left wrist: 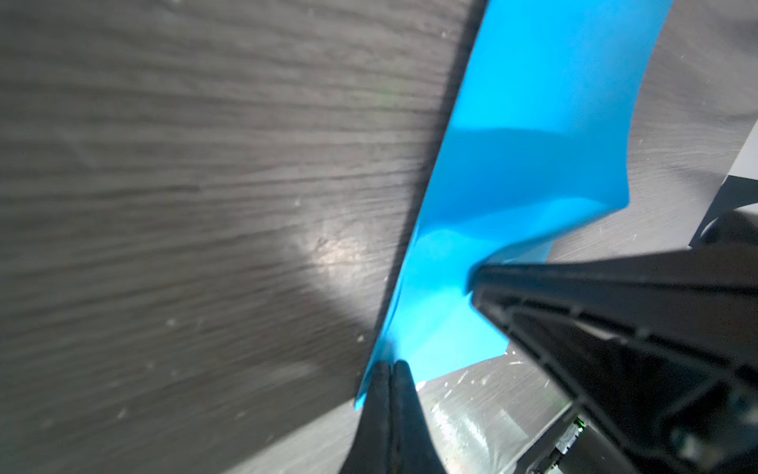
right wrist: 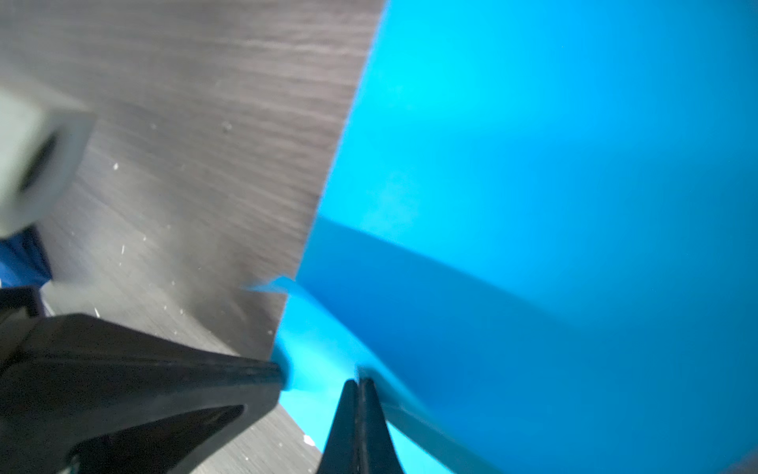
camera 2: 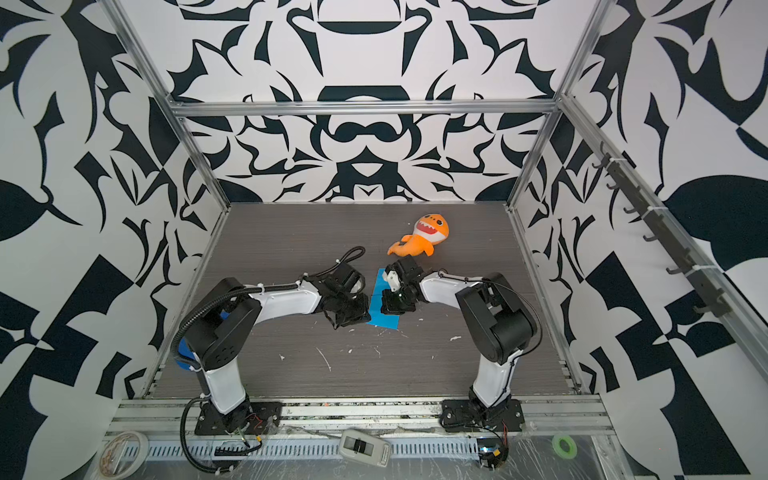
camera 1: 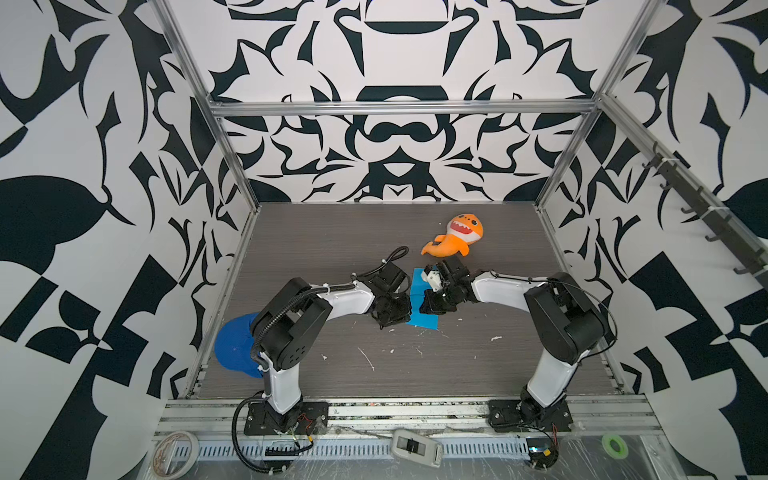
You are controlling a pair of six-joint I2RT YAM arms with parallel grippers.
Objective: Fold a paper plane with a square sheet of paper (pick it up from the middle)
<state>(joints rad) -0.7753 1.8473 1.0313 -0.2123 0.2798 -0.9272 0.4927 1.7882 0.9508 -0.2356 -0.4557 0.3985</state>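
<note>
While the left tool point(left wrist: 391, 367) and the right tool point(right wrist: 359, 383) meet over the middle of the worktop point(camera 1: 332, 249), the square sheet of paper point(camera 1: 424, 322) sits between them. It is bright blue, and its near end shows past both wrists in both top views. In the left wrist view the left tool's jaws are pressed together on one edge of the sheet, close to a corner. The right tool is likewise clamped tight on the paper, with blue showing on either side of its tips in the right wrist view. Each tool appears as a black finger in the other's wrist view. The sheet bends between the two grips, with a shaded band across it, and casts a dark shadow on the grey wood grain beside its edge. An orange shark plush point(camera 1: 455, 239) lies farther back, apart from the paper. A darker blue disc point(camera 1: 232, 349) sits at the worktop's left edge, partly hidden behind the left arm point(camera 1: 291, 320).
</note>
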